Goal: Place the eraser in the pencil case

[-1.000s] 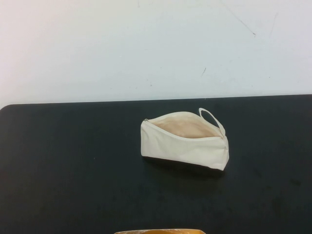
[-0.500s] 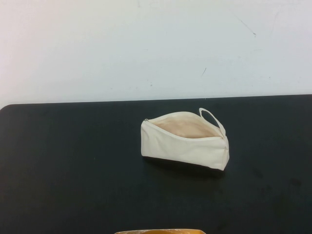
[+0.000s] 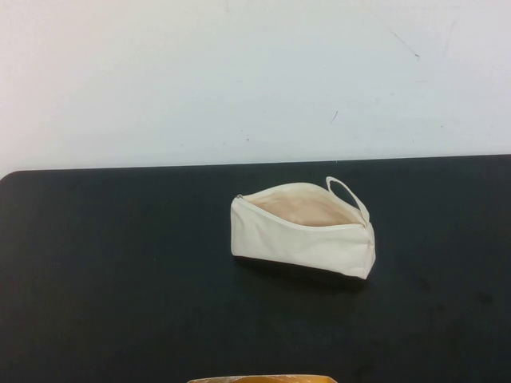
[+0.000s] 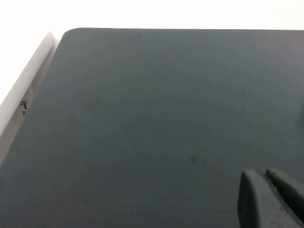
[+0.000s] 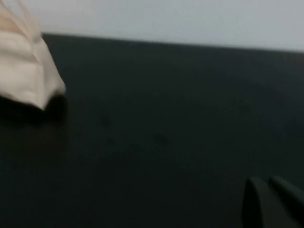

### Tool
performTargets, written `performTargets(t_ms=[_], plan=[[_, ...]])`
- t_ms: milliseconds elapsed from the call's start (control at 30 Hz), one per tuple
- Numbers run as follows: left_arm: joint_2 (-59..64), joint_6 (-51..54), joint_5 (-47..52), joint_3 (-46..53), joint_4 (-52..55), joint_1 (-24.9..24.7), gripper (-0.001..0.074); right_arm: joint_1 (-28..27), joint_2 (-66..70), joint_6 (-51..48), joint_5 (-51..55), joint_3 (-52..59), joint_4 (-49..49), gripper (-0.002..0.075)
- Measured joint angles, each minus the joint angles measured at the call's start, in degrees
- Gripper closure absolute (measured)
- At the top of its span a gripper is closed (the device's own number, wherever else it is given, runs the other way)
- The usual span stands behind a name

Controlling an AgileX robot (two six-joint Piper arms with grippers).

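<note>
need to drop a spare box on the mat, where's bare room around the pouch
Left of the pencil case is a wide bare stretch of mat; right of it, a narrower one. Left gripper and right gripper show only over bare mat, fingertips together.

The pencil case (image 3: 302,239) is showing cream-white fabric, tan lining inside and a dark shadow under its base. It's sitting on a plain black desk (image 3: 120,279), white wall (image 3: 239,80) behind. Both grippers' fingers are looking dark grey.
</note>
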Motion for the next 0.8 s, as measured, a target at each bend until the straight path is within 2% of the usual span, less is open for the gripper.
performTargets(t_ms=[167, 800], plan=[[0.0, 0.0, 0.0, 0.0, 0.0, 0.0, 0.0736, -2.82, 0.0, 0.37, 0.33, 1.86, 0.16, 0.0727], [0.0, 0.0, 0.0, 0.0, 0.0, 0.0, 0.0736, -3.14, 0.0, -0.25, 0.98, 1.86, 0.16, 0.0727]])
